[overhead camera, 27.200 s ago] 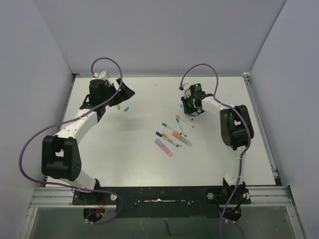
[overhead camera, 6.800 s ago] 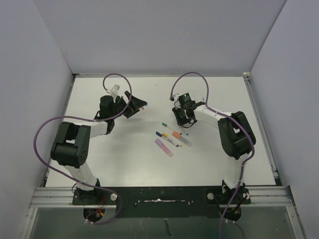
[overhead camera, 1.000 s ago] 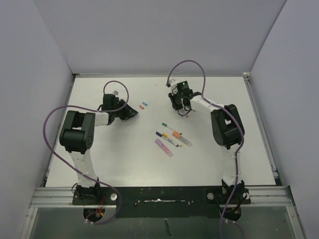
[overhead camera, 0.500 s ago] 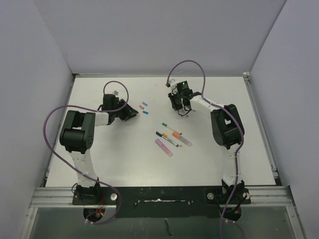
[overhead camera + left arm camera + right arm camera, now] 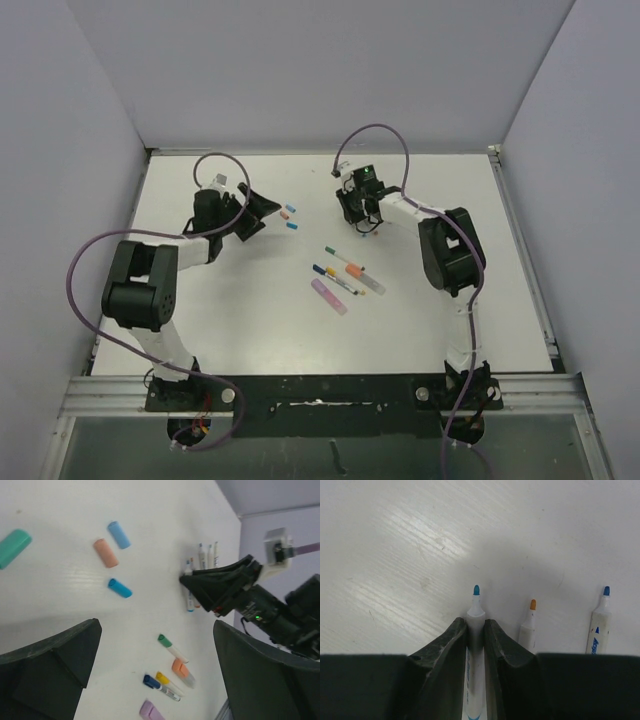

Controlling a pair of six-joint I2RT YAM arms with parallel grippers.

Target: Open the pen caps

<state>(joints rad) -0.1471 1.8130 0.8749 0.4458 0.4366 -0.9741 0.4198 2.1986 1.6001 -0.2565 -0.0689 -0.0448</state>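
Note:
Three loose pen caps lie between the arms: light blue (image 5: 292, 208), orange (image 5: 284, 214) and blue (image 5: 292, 227). The left wrist view shows them too, light blue (image 5: 119, 534), orange (image 5: 105, 552) and blue (image 5: 120, 588), plus a teal cap (image 5: 14, 547) at the left edge. My left gripper (image 5: 258, 212) is open and empty just left of the caps, its jaws wide apart (image 5: 156, 630). My right gripper (image 5: 362, 215) is shut on an uncapped pen body with a blue tip (image 5: 475, 612), held low over the table (image 5: 475, 622).
Two more uncapped pens, orange-tipped (image 5: 528, 625) and blue-tipped (image 5: 599, 622), lie just right of the held pen. Capped pens lie mid-table: green (image 5: 335, 252), orange (image 5: 355, 270), blue and yellow (image 5: 325, 271), purple (image 5: 328, 296). Grey walls close in the table (image 5: 200, 320).
A third, blue cap has appeared on the table below the other two. My left gripper has drawn back and lifted away from it. The right arm has moved a short way across the table.

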